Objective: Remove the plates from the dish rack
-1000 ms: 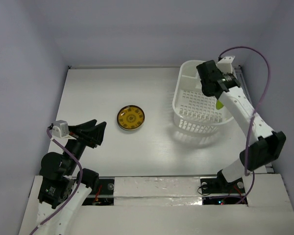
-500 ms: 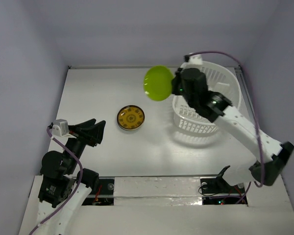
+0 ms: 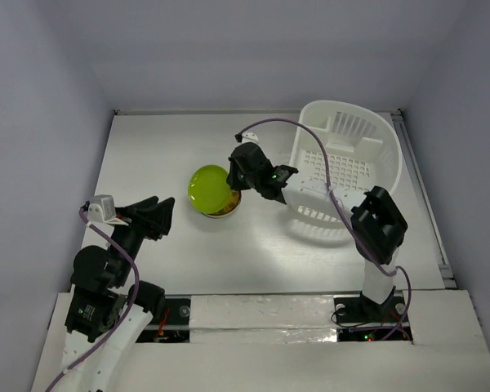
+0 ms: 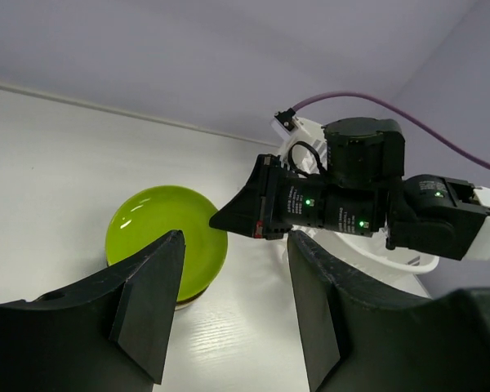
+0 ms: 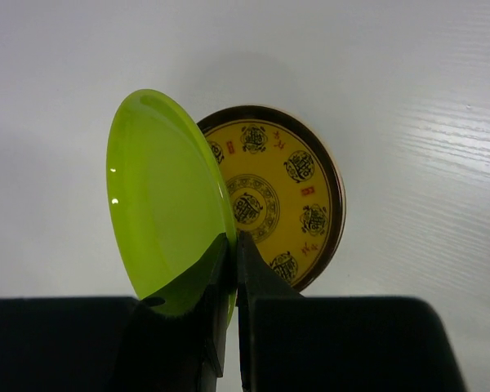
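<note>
Lime-green plate [image 3: 208, 189] pinched by its rim in the narrow jaws of the right gripper [image 3: 233, 184], tilted over the amber-yellow plate [image 5: 287, 189] lying flat on the white worktop [image 3: 147, 147], left of the dish rack [image 3: 351, 124]; contact between the two plates impossible to tell. At the near left, left gripper [image 3: 167, 206], jaws spread wide, pointing toward the plates. Pale lilac walls [image 3: 49, 82] on three sides.

One lime-green plate [image 3: 207, 188], tilted on edge above flat amber patterned plate [image 5: 287, 204]; white dish rack [image 3: 355, 167] upright, rightward.
</note>
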